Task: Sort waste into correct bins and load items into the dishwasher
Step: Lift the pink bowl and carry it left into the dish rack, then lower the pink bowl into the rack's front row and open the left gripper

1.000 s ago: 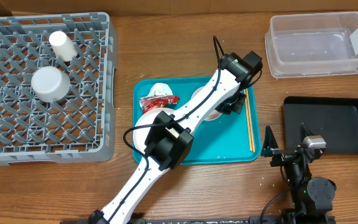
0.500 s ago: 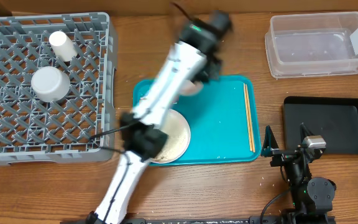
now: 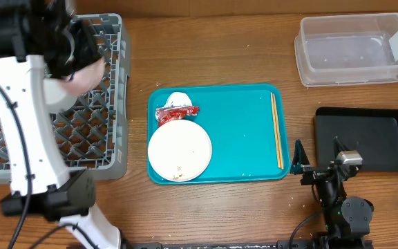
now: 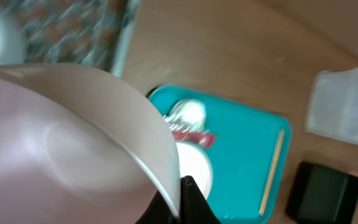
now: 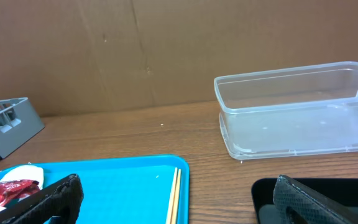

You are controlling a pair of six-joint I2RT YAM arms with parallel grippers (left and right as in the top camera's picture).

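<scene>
Left grip: the left gripper (image 4: 182,186) has its fingers pinched together on the rim of the pinkish-white bowl (image 4: 73,137).
Bowl: held in the air, tilted, over the right side of the dish rack (image 3: 109,149).
Coming move: probably a set-down. Free grid lies below, toward 6 o'clock. The pale grey-blue bowl (image 3: 56,97) sits close at 8 o'clock.
Nearer arm: the left.
Right gripper (image 5: 176,199): jaws wide apart and empty, well off at 4 o'clock by the black tray (image 3: 365,138).

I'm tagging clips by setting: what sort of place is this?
Likely a staged dish-return station: a grey dish rack, a teal tray holding a used plate, plus a clear tub and black tray.
</scene>
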